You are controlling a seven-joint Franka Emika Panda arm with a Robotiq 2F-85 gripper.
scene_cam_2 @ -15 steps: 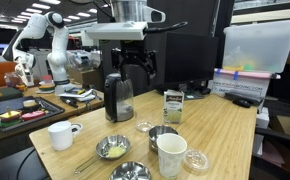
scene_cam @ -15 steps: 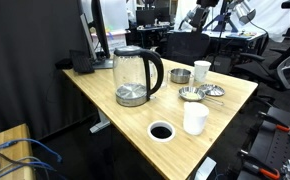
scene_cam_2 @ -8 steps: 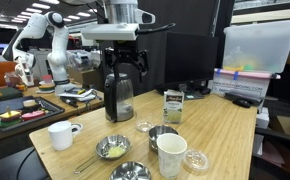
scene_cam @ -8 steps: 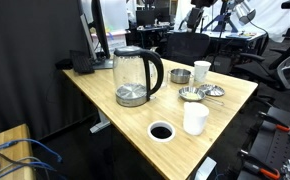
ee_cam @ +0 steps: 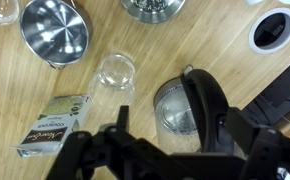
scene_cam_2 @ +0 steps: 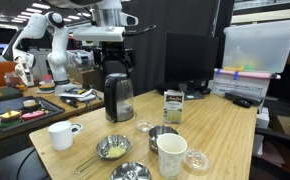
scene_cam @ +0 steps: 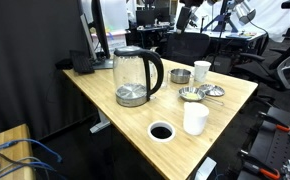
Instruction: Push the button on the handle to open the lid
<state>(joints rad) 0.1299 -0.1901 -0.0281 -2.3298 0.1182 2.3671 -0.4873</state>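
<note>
The clear glass kettle (scene_cam_2: 118, 97) stands on the wooden table, with its black lid (scene_cam_2: 117, 77) shut on top. In an exterior view its thick black loop handle (scene_cam: 157, 72) faces the cups, beside the kettle body (scene_cam: 133, 78) and lid (scene_cam: 130, 50). My gripper (scene_cam_2: 116, 57) hangs open and empty well above the kettle and off to its side, touching nothing. In the wrist view the kettle top (ee_cam: 173, 108) and the handle (ee_cam: 210, 100) lie below, between my blurred dark fingers (ee_cam: 115, 150). The gripper (ee_cam: 180, 160) is apart from the kettle.
On the table (scene_cam_2: 225, 130) near the kettle are a couscous box (ee_cam: 53, 122), a small clear glass dish (ee_cam: 116, 70), steel bowls (ee_cam: 55, 30), a white cup (scene_cam_2: 171, 153), a white mug (scene_cam_2: 60, 134) and a cable hole (ee_cam: 275, 28). A dark monitor (scene_cam_2: 190, 60) stands behind.
My gripper has moved sideways, staying open. The kettle and the other things have not moved.
</note>
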